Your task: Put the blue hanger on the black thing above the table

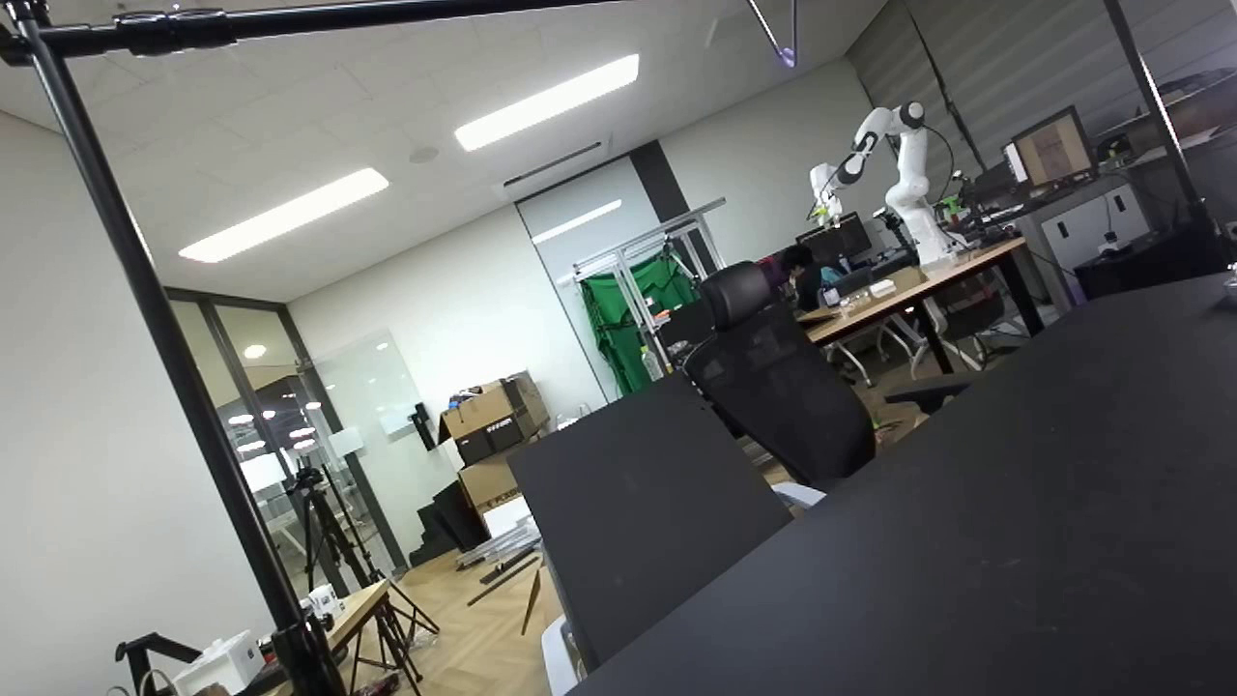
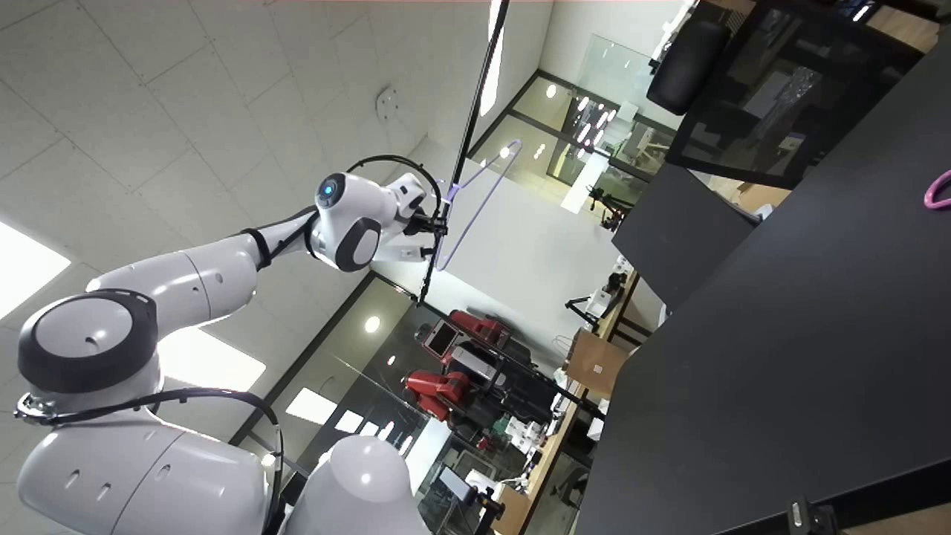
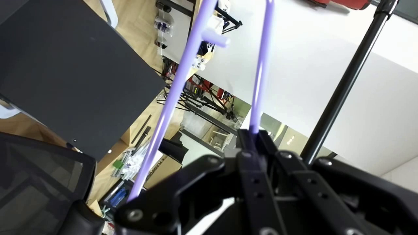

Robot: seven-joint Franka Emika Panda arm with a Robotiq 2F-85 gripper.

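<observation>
Clothes hanger [image 3: 176, 85], slim and lavender, crosses the upper middle of the wrist view, with my Robotiq gripper [image 3: 253, 135] pinched together on one of its rods. In an exterior view it overlaps the long black bar [image 2: 474, 111] at upper centre; whether they touch, I cannot tell. White Panda arm [image 2: 186, 286] spans the left, matte black tabletop [image 2: 758, 319] the lower right.

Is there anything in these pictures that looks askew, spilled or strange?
Both exterior views are tilted, so everything looks askew. Also odd: at an exterior view's edge, a pink loop, which the task never mentions, seems to lie on the black table.
</observation>
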